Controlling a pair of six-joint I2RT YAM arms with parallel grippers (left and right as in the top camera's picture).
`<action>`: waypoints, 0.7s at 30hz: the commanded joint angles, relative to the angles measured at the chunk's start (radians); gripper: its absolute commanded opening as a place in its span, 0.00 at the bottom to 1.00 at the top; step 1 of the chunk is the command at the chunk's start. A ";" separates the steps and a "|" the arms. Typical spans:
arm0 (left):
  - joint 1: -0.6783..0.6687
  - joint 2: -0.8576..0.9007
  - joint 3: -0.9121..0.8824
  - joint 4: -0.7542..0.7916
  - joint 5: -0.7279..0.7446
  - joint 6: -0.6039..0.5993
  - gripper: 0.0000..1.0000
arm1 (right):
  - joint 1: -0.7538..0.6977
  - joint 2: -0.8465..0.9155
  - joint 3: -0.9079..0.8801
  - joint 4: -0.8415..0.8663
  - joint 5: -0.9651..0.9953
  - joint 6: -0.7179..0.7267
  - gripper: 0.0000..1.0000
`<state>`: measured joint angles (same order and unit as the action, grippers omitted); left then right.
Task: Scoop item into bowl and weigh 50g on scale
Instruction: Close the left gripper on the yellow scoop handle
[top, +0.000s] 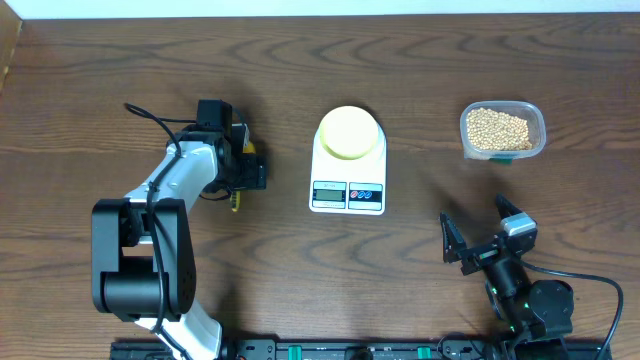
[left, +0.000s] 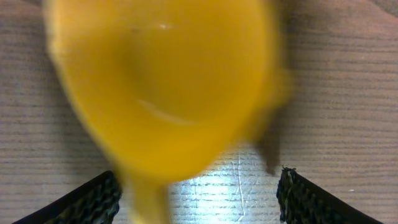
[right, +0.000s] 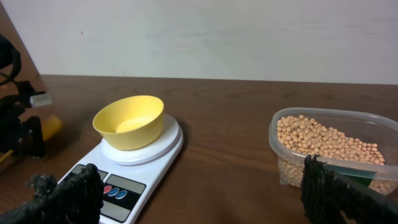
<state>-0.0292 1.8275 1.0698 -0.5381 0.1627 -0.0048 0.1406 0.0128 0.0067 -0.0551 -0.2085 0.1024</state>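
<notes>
The pale yellow-green bowl (top: 349, 132) stands empty on the white scale (top: 375, 170) at the table's middle; both also show in the right wrist view, bowl (right: 129, 121) on scale (right: 143, 168). The tan beans (top: 497, 128) fill a clear tub at the back right, also seen in the right wrist view (right: 323, 140). My left gripper (top: 248, 165) is left of the scale, open, right over a yellow scoop (left: 168, 81) that fills its view, blurred; its handle runs between the spread fingers (left: 199, 182). My right gripper (top: 480, 228) is open and empty near the front right (right: 199, 180).
The clear plastic tub (top: 535, 115) holding the beans sits right of the scale, with bare wood between them. The left arm's base (top: 140, 260) stands at the front left. A rail runs along the table's front edge (top: 330, 350).
</notes>
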 joint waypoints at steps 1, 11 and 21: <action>-0.003 0.010 0.000 0.010 0.009 -0.008 0.83 | -0.008 -0.002 -0.001 -0.003 0.000 -0.006 0.99; -0.003 0.010 0.000 0.059 0.021 -0.012 0.98 | -0.008 -0.002 -0.001 -0.003 0.000 -0.006 0.99; -0.003 0.015 0.000 0.106 0.027 -0.012 0.90 | -0.008 -0.002 -0.001 -0.003 0.000 -0.006 0.99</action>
<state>-0.0292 1.8275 1.0698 -0.4442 0.1852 -0.0071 0.1406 0.0128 0.0067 -0.0547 -0.2085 0.1020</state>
